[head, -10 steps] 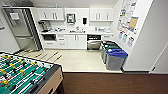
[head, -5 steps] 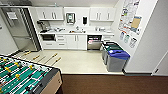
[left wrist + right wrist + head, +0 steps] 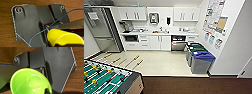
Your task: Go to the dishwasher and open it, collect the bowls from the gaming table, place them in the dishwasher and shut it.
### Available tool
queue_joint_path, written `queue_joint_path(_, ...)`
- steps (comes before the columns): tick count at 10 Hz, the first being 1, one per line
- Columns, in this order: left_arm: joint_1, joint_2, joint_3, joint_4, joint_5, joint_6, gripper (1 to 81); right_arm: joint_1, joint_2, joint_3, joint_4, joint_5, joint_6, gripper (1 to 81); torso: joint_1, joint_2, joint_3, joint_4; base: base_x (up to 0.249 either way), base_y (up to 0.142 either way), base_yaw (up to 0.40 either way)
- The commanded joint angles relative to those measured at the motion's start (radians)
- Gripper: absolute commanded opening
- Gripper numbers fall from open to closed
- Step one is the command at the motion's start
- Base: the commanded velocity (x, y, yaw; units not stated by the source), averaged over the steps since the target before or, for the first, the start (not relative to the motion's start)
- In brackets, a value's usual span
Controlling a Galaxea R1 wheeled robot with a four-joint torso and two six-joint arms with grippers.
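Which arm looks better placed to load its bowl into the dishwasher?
Right, probably: the built-in stainless steel dishwasher lies right of centre ahead, and the right gripper holds a round light green bowl. Only a slight edge.

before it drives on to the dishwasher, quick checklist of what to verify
1. Dishwasher open: not ok, door looks closed.
2. Floor path to it: ok, pale floor bare between the foosball table and the bins.
3. Bins beside the dishwasher: not ok, they crowd its right side.
4. Yellow bowl at the left wrist: jaws' hold cannot tell.
5. Green bowl at the right wrist: jaws' hold cannot tell.
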Motion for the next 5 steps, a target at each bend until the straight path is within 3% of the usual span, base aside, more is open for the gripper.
queue_joint_path(1, -0.023, -0.012, -0.002, 0.013, 0.036, 0.006, 1.0, 0.030, 0.003, 0.008, -0.005, -0.048, -0.001, 1.0, 0.000, 0.000, 0.000, 0.000, 0.153, -0.063, 0.000)
queue_joint_path(5, -0.022, -0.012, -0.001, 0.013, 0.037, 0.006, 1.0, 0.032, 0.003, 0.008, -0.005, -0.048, -0.001, 1.0, 0.000, 0.000, 0.000, 0.000, 0.153, -0.063, 0.000)
